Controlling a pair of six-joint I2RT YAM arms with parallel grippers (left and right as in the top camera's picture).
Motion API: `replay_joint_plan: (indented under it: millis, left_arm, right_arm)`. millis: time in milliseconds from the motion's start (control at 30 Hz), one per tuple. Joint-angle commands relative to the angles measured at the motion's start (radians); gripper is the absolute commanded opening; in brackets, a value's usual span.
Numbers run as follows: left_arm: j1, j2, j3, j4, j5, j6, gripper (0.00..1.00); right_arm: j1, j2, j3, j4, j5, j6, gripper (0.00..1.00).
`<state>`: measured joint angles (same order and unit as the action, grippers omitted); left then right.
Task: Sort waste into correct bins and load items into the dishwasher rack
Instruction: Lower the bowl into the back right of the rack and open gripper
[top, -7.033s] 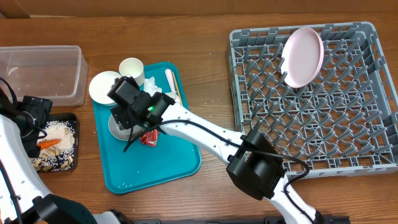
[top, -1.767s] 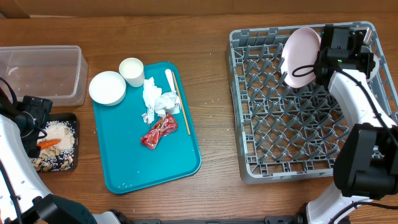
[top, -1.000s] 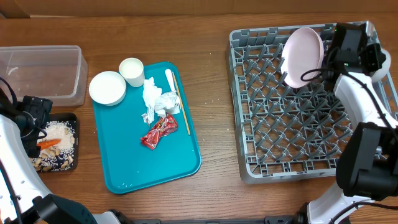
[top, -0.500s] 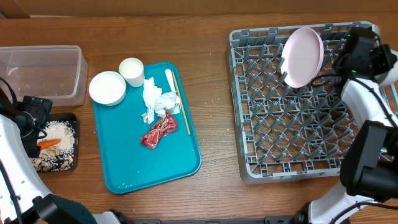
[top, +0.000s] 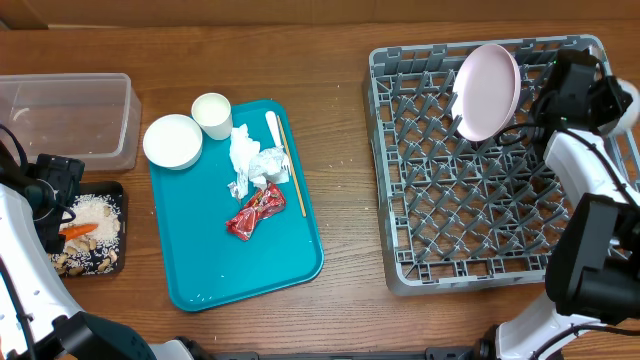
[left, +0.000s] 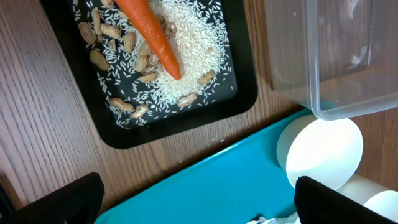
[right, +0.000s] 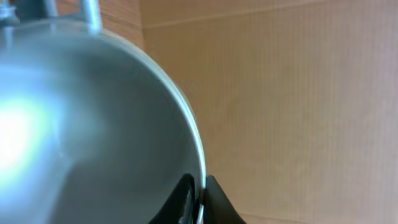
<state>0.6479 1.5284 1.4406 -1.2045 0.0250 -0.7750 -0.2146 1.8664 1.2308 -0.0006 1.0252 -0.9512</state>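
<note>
Your right gripper (right: 198, 186) pinches the rim of the white bowl (right: 93, 124) at the far right of the rack (top: 480, 230). Seat it between pegs, clear of the pink plate (top: 487, 90), before releasing.

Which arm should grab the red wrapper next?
Likely left: the open left gripper hovers by the black tray, next to the teal tray with the red wrapper; the right gripper is at the rack, shut on a white bowl.

Left arm (top: 25, 250) jaws gape wide; right arm (top: 580, 155) jaws pinch white bowl (right: 93, 124) rim.
</note>
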Motion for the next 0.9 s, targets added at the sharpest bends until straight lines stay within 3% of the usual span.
replay_joint_plan:
  millis: [0,433,633,700,800,867]
  left_arm:
    - [0.0,0.005,0.002,0.002,-0.01,0.019,1.0]
    - [0.0,0.005,0.002,0.002,-0.01,0.019,1.0]
    - [0.0,0.005,0.002,0.002,-0.01,0.019,1.0]
    - [0.0,0.005,0.002,0.002,-0.01,0.019,1.0]
    - [0.0,0.005,0.002,0.002,-0.01,0.019,1.0]
    - [0.0,0.005,0.002,0.002,-0.01,0.019,1.0]
  right_arm:
    - [0.011,0.034,-0.049,-0.023,-0.04,0.047,0.09]
    - [0.104,0.027,-0.044,-0.026,0.022,0.387,0.29]
    - [0.124,-0.012,-0.021,-0.156,0.017,0.61,0.4]
    - [0.123,-0.034,0.011,-0.296,-0.071,0.742,0.46]
    - [0.107,-0.063,0.08,-0.497,-0.351,0.861,0.62]
    - [0.088,-0.079,0.14,-0.581,-0.525,0.924,0.63]
